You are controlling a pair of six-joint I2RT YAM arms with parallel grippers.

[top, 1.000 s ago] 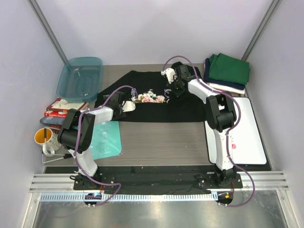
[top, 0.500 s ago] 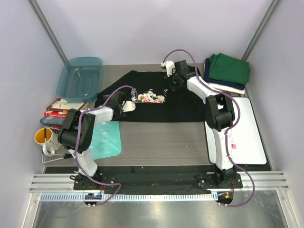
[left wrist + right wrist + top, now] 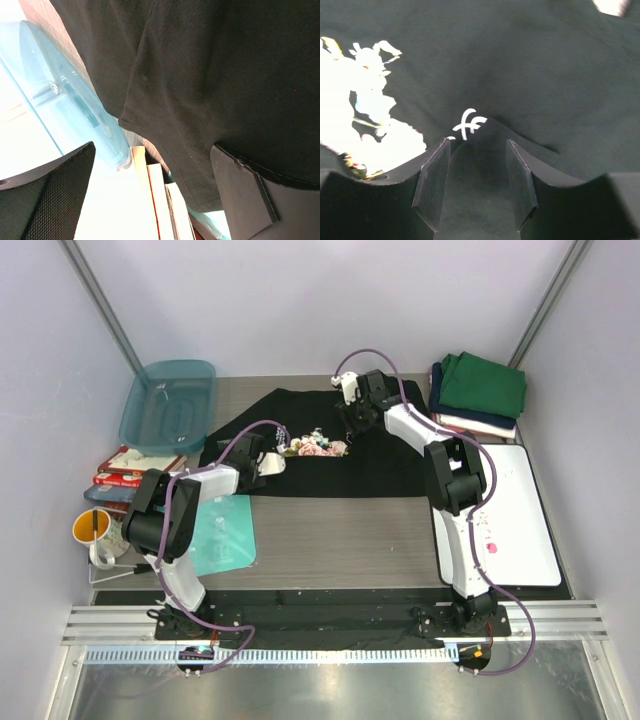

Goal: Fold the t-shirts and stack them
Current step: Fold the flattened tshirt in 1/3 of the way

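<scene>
"Top external view: where do the shirts lie?"

"One black tee lies part folded across the far half of the table, floral print up. Four folded tees (green on top, navy, a pale one and a red one beneath) are stacked at the far right corner."

"And the arms?"

"Both reach over the black tee. The left gripper sits at the left side of the floral print. Its wrist view shows the fingers wide apart, with cloth beyond them and nothing held. The right gripper is at the right side of the floral print. Its wrist view shows the fingers partly apart with a ridge of cloth rising between them. Whether they bite the cloth cannot be told."

"How much is done?"

"By the look of it, four shirts are finished and stacked. The black tee is part folded: the other folds are left to do, then its place on the stack."
</scene>
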